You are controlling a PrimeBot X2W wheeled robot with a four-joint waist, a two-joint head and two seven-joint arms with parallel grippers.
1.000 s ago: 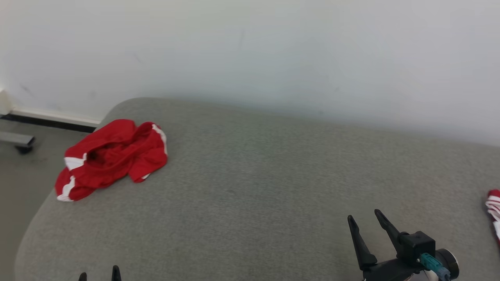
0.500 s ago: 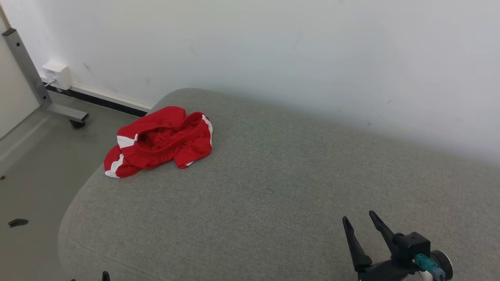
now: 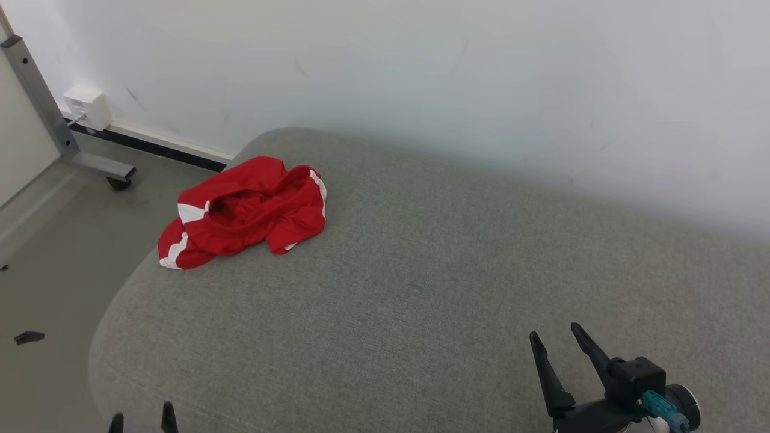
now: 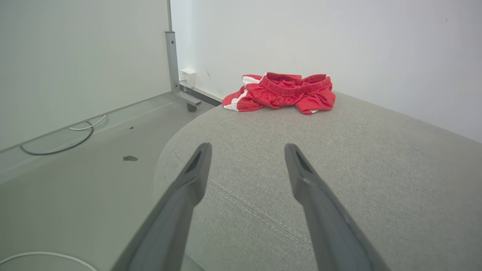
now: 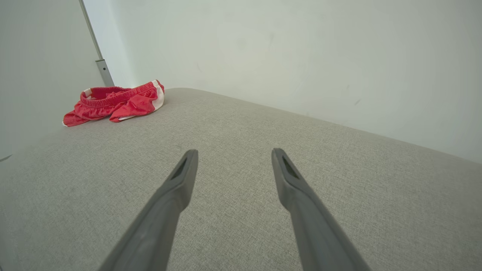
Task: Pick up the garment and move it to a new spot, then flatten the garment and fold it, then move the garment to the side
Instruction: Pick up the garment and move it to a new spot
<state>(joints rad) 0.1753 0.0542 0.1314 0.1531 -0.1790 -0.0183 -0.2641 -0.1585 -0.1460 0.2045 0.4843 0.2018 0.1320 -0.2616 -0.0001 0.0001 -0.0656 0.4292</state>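
Swung left since a second ago, the head view takes in the white wall (image 3: 481,72), the grey cushion (image 3: 421,282), the floor (image 3: 54,252) at left and a metal post (image 3: 37,90), while the garment (image 3: 243,210) lies unmoved on the cushion's far left corner. Crumpled red shorts with white stripes, it stretches from near left to far right, elastic waistband turned toward the robot. Well apart from it, low at the near edge, the right jaws are spread wide and empty, fingers (image 3: 548,373) pointing far and slightly left; the left jaws are likewise parted, holding nothing.
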